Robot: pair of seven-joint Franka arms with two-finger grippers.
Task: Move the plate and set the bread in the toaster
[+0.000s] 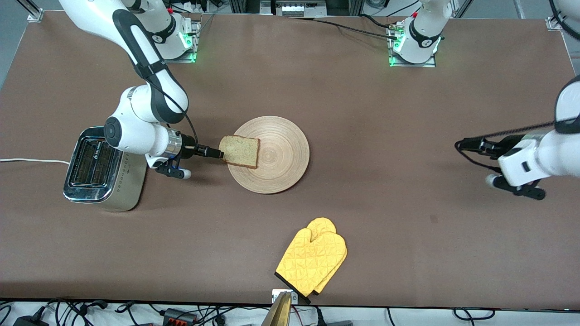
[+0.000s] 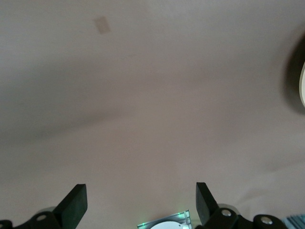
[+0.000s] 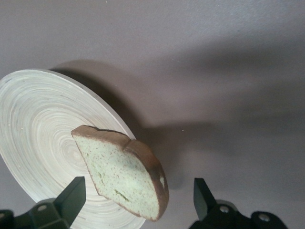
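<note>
I have the right gripper low over the brown table, in the middle band of the front view, pointing steeply down on the toaster's side of the plate. In the right wrist view its fingers are spread as wide as they go. The squarish slice of pale speckled bread with a brown crust sits in the gap between them, and I see no pad touching it, so nothing is gripped yet.

The slice lies tilted on the large round light-wood plate with fine rings, overhanging the rim on the side toward the boxy cream and chrome two-slot toaster. I judge that overhang is why I come in from above at a slight tilt: the crust edge is offered clear of the wood, so the pads can close on the faces of the slice.

The plate sits at the centre of the frame. The toaster stands toward the right arm's end of the table, slots up, with its white cord trailing off the edge of the frame.

The left gripper is moving fast, high over bare table near its own end, well apart from the plate, jaws fully spread and empty. That keeps the centre free for the right arm.

A yellow quilted oven mitt lies low in the frame, nearer the camera than the plate, out of the way.
</note>
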